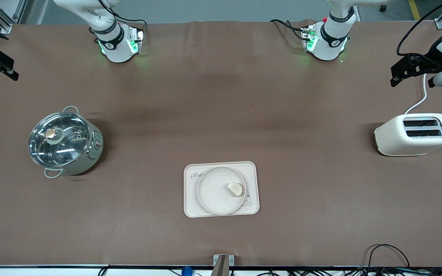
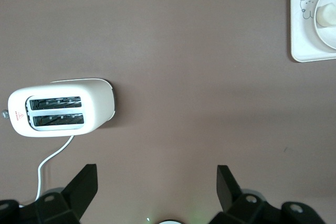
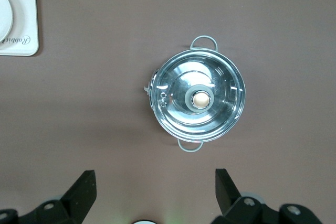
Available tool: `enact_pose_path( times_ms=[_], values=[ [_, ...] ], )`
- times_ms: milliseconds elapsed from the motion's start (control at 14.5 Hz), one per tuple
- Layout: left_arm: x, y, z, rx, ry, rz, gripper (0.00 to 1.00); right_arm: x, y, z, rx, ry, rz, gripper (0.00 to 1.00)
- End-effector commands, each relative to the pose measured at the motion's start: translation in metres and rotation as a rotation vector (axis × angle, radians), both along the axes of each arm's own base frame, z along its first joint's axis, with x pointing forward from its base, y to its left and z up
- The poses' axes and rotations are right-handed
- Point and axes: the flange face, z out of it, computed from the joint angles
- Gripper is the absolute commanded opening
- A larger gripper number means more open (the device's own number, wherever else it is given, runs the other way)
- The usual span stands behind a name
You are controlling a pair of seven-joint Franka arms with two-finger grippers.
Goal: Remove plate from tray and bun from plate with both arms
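The round cream plate (image 1: 212, 194) lies on the rectangular cream tray (image 1: 190, 209) near the table's front middle. The small pale bun (image 1: 235, 188) rests on the plate, toward the left arm's end. The left wrist view shows the tray's corner (image 2: 302, 30), the plate's edge (image 2: 331, 39) and the bun (image 2: 326, 15). The right wrist view shows the tray (image 3: 26, 19) and the plate's edge (image 3: 4, 17). My left gripper (image 1: 395, 78) (image 2: 157, 182) is open and empty, up over the table by the toaster. My right gripper (image 1: 10, 71) (image 3: 156, 184) is open and empty, up by the pot.
A steel pot with a glass lid (image 1: 64, 142) (image 3: 197, 98) stands toward the right arm's end. A white toaster (image 1: 416, 134) (image 2: 60, 108) with its cord stands toward the left arm's end. Brown cloth covers the table.
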Motion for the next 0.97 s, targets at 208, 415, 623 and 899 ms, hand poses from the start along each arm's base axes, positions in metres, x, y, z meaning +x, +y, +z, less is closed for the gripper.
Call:
enact_pose_path(
  times_ms=[208,415,623,899],
  values=[
    [0.001,0.004,0.006,0.011,0.003,-0.016,1.0,-0.003,0.0,0.001,0.001,0.003,-0.002,1.0],
    [0.001,0.005,0.006,0.012,0.003,-0.016,1.0,-0.001,0.006,-0.001,0.004,0.003,0.006,1.0],
    [0.003,0.004,0.003,0.011,0.01,-0.017,1.0,0.013,0.032,-0.016,0.028,0.011,0.047,1.0],
    [0.006,0.004,-0.002,0.008,0.018,-0.019,1.0,0.062,0.094,-0.086,0.15,0.079,0.092,1.0]
  ],
)
